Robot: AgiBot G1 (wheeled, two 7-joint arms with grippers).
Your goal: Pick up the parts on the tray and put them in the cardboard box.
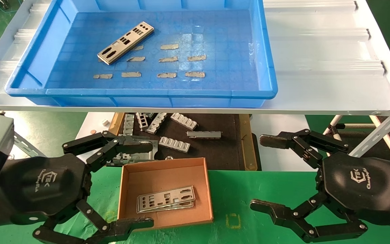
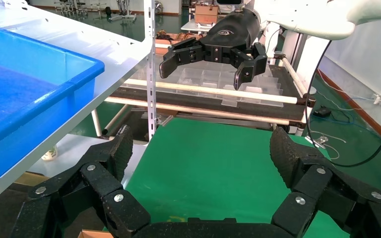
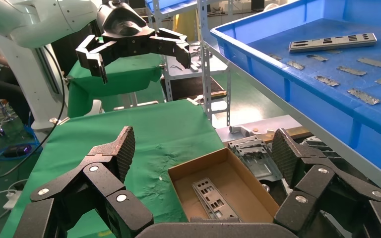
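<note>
Blue plastic forms the tray [image 1: 39, 64], which sits on a pale upper shelf [image 1: 317, 51] at the far side of the scene. 1 silver part [image 1: 126, 42] lies flat on its grid floor toward the far left corner, set at a slant. Small grey patches [image 1: 169, 46] are scattered over the floor beside it and nearer the front wall.

Below the shelf, on the green-covered bench [image 1: 235, 200], stands the cardboard box [image 1: 124, 193]. Inside it lie stacked parts [image 1: 165, 199], the top one flat and slightly askew, near the front wall of the box; how many are in the stack cannot be told for sure.

Behind the box a dark mat [image 1: 215, 152] carries several ribbed grey brackets [image 1: 174, 144].

The left end effector [image 1: 147, 184] hangs low at the left side of the box with its fingers spread wide, 1 finger beyond the box's far left corner and the other at its near left corner, holding nothing. The right end effector [image 1: 259, 173] hangs over the green cloth to the right of the box, well apart from it, its fingers also spread wide and empty. In the right wrist view the box [image 3: 248, 178] and a plate [image 3: 211, 196] inside it show between the spread fingers.
</note>
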